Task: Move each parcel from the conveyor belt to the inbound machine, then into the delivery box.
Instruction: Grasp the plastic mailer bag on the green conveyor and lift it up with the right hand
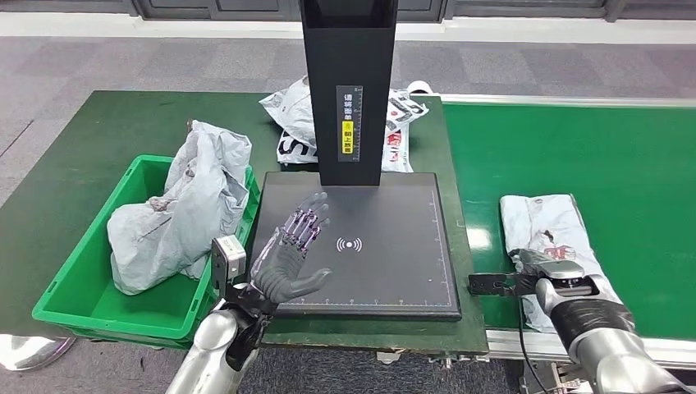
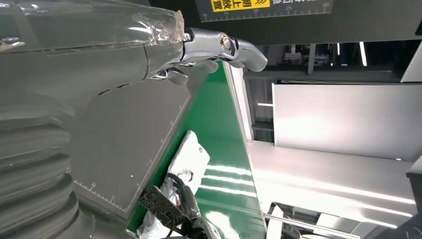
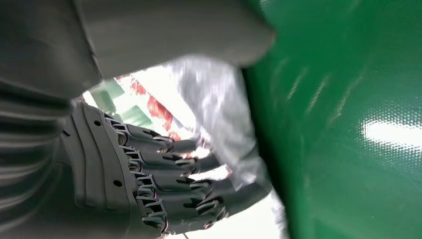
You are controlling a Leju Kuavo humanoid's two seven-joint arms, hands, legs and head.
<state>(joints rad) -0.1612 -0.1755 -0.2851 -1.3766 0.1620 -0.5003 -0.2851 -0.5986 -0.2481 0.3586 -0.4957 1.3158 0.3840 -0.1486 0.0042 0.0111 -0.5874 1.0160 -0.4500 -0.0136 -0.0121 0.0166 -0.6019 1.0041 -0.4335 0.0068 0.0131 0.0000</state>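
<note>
A white parcel with red print lies flat on the green conveyor belt, to the right of the inbound machine. My right hand is at its near end; in the right wrist view the fingers curl around the parcel's edge, with the thumb over it. Above the left part of the machine's black scan plate my left hand hovers, fingers spread and holding nothing. The left wrist view looks past my left hand across the plate to the same parcel.
The machine's black column rises at the back of the plate. Two white printed parcels lie behind it. A green delivery box on the left holds a crumpled grey parcel. The table's front edge is close below the plate.
</note>
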